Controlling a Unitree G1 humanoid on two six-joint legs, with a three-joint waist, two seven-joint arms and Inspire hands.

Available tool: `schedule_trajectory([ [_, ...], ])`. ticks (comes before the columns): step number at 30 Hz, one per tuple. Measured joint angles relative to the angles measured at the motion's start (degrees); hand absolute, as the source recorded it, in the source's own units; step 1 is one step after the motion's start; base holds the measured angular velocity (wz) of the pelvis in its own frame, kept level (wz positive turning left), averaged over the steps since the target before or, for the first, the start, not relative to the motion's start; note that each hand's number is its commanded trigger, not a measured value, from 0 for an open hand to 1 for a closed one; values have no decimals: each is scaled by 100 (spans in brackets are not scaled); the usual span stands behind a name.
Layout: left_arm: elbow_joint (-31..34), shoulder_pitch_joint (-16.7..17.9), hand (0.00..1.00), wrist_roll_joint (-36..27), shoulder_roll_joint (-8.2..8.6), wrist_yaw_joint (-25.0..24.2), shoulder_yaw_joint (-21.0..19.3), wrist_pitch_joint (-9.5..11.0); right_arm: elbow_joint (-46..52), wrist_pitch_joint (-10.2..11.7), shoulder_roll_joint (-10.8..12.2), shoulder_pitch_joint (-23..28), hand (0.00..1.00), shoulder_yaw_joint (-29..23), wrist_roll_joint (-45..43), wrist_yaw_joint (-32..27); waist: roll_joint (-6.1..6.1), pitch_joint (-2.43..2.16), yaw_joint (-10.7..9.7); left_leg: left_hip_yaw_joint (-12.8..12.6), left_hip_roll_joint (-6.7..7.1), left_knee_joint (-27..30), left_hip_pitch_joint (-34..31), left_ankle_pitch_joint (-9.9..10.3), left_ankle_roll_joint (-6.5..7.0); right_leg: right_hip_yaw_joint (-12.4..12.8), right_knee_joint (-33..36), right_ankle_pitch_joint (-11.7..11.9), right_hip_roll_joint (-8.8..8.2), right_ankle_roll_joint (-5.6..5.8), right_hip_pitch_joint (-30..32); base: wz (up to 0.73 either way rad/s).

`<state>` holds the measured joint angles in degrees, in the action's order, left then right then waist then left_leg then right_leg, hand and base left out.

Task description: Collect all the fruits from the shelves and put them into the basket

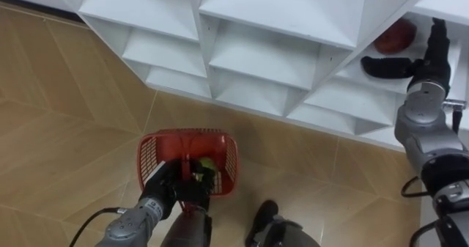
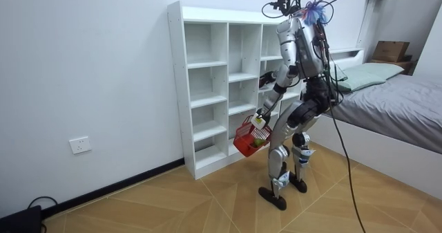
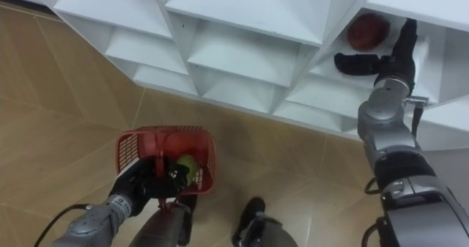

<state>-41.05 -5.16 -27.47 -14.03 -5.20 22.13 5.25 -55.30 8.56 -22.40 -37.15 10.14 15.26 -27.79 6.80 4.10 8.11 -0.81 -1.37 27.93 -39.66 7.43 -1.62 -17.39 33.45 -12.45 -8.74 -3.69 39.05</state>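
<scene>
standing at the closet (image 3: 242,12), right hand (image 3: 377,62) was spread just under a red fruit (image 3: 368,31), contact unclear. left hand (image 3: 144,185) gripped the red basket (image 3: 130,153); green fruit (image 3: 187,166) inside, half hidden.

A round, dark red fruit (image 3: 368,31) lies on a shelf board in a compartment on the right of the white open-fronted shelf closet (image 2: 207,88). A small yellow-green fruit (image 3: 187,166) sits inside the red plastic lattice basket (image 3: 165,132), which hangs upright above the floor in front of the closet, held by the left hand (image 3: 139,187)
</scene>
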Motion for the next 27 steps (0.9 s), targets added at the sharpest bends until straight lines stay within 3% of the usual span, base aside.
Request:
schedule_trajectory([
  [18,154,82,100,13,-7,-58,-5,-9,52,-4,11,-120,0,48,-215,1,36,7,15,6,0,19,-24,0,-1,-12,32,-12,-7,-6,13,0],
  [27,280,118,100,21,-18,-173,-58,-25,59,-113,14,-122,0,47,-242,0,74,1,29,6,9,91,-184,-8,5,-11,121,-9,-32,-12,170,0],
])
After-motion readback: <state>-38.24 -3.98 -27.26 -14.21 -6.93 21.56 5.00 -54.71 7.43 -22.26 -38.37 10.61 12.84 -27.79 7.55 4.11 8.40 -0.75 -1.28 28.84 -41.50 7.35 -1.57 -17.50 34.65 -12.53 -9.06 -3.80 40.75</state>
